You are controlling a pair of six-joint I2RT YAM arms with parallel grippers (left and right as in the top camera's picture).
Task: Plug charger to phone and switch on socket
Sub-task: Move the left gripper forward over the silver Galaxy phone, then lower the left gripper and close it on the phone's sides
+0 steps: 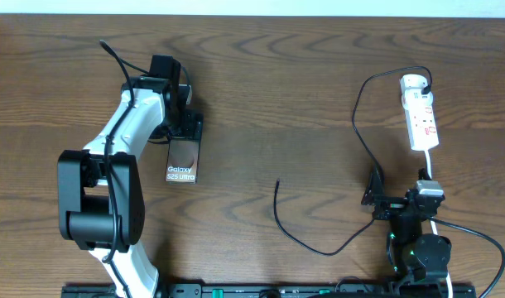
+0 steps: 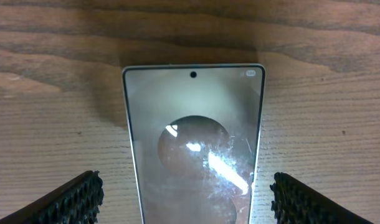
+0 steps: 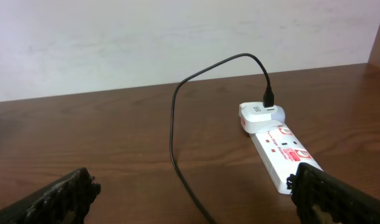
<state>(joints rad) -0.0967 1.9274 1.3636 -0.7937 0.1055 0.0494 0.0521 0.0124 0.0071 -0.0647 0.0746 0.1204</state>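
The phone (image 1: 184, 160) lies flat on the table at the left, its white "Galaxy S25 Ultra" lettering near its front end. My left gripper (image 1: 186, 126) is open over the phone's far end; in the left wrist view the phone (image 2: 193, 143) lies between the two spread fingers (image 2: 187, 199), which do not touch it. The charger cable (image 1: 356, 124) runs from a plug in the socket (image 1: 420, 112) at the right down to a loose tip (image 1: 277, 184) mid-table. My right gripper (image 1: 375, 197) is open near the front right, with the cable (image 3: 173, 124) and socket (image 3: 280, 146) ahead of it.
The socket's white cord (image 1: 431, 170) runs toward the right arm's base (image 1: 418, 244). The left arm (image 1: 112, 165) spans the left side of the table. A pale wall (image 3: 177, 37) stands beyond the table's far edge.
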